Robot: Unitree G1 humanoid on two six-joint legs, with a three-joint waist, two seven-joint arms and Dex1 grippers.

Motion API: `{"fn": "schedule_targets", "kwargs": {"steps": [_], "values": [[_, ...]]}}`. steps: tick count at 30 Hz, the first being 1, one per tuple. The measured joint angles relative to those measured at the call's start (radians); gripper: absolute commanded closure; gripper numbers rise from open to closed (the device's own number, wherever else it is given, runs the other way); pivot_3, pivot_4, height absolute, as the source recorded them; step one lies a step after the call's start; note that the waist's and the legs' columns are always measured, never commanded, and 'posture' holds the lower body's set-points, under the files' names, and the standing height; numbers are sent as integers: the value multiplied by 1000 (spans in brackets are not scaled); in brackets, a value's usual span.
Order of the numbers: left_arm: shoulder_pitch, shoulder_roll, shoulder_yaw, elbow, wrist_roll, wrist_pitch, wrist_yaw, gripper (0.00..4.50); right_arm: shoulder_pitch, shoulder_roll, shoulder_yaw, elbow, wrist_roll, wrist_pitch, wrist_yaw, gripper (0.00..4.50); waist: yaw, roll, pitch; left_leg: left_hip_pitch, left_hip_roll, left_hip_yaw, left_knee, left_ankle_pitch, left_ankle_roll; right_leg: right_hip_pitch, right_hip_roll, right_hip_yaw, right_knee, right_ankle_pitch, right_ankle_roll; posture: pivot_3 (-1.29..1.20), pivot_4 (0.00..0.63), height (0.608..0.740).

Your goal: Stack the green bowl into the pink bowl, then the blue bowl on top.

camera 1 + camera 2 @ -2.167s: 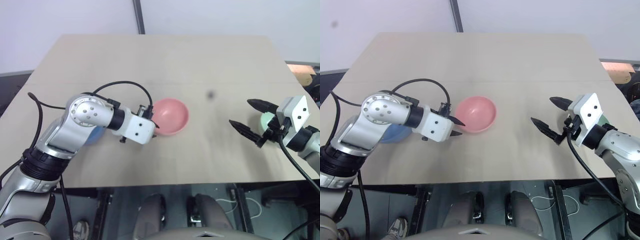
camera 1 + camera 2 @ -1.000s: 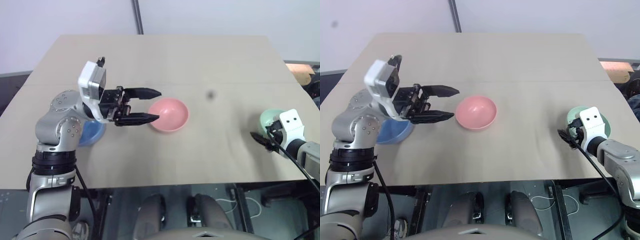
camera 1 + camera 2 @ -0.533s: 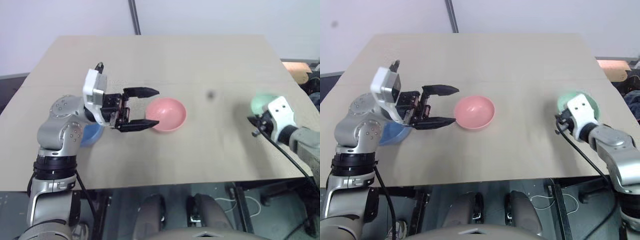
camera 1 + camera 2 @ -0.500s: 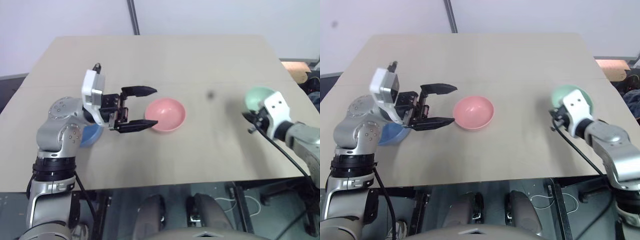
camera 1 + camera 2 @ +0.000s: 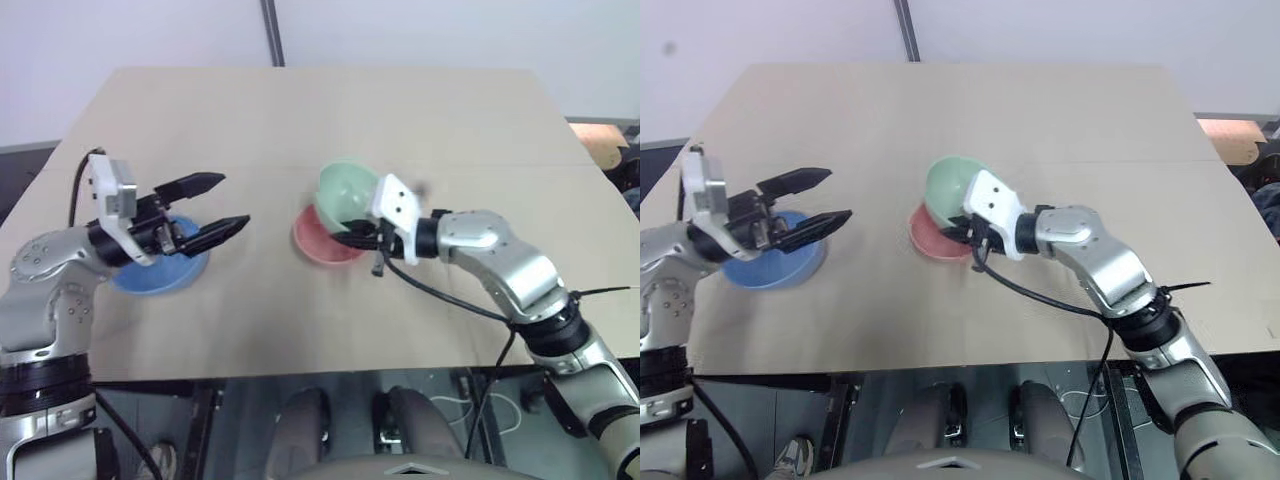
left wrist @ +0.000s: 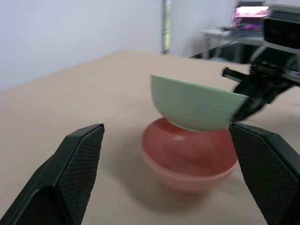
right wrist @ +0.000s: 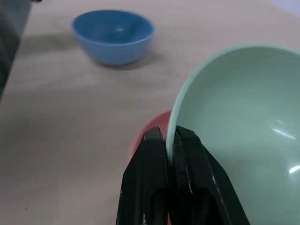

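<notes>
Green bowl (image 5: 347, 190) hangs tilted just above the pink bowl (image 5: 322, 238), near the middle of the counter (image 5: 420, 120). In the left wrist view its underside sits right over the pink bowl's opening; whether the two touch cannot be told. The right gripper (image 7: 168, 140) has its two black fingers pinched on the green bowl's rim, one finger inside and one outside, as the right wrist view shows. That arm reaches in from the robot's right, across the counter's front half.

The pink bowl stands on the counter under the green one, partly covered by it in the head views.

The blue bowl (image 5: 152, 272) stands upright on the counter well to the robot's left, apart from the other two. The left gripper (image 5: 218, 205) hovers above the blue bowl with its fingers spread wide and nothing between them, pointing toward the pink bowl.
</notes>
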Motion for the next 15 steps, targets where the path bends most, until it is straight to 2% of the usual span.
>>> {"fn": "schedule_targets", "kwargs": {"steps": [6,12,15], "values": [[88,10,4,-78,76,-1,108,0,-9,16,30,78,-72,-102,45,569,-3,0,0,1,0,0,0,0,0,0,0,0,1,0,0,0,150,740],[189,31,5,-198,333,-54,330,0,13,35,-115,-76,65,-65,54,569,-2,0,0,0,1,0,-1,0,0,0,-1,0,0,0,-1,0,150,740],[257,112,15,-307,386,80,375,0,55,-16,-203,-192,145,-30,63,569,1,-1,0,1,0,-1,-2,-1,1,1,-2,-1,-1,0,0,0,150,740]]}}
